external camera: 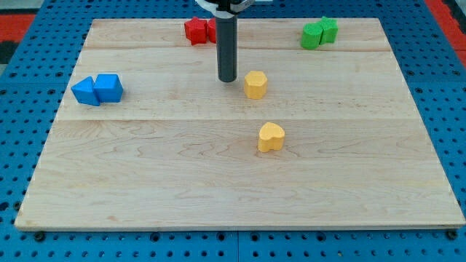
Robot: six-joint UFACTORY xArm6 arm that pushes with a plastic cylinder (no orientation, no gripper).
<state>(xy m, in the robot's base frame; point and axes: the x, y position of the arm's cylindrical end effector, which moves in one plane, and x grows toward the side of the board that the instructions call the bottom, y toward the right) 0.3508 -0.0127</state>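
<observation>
My tip rests on the wooden board in its upper middle, at the end of a dark upright rod. Nearest to it is a yellow hexagonal block, just to the tip's right with a small gap between them. Lower down, a yellow heart-shaped block lies near the board's centre. Two red blocks sit together at the view's top, directly behind the rod, which hides part of the right one.
A blue triangle and a blue cube touch each other at the view's left. Two green blocks stand together at the top right. Blue pegboard surrounds the board.
</observation>
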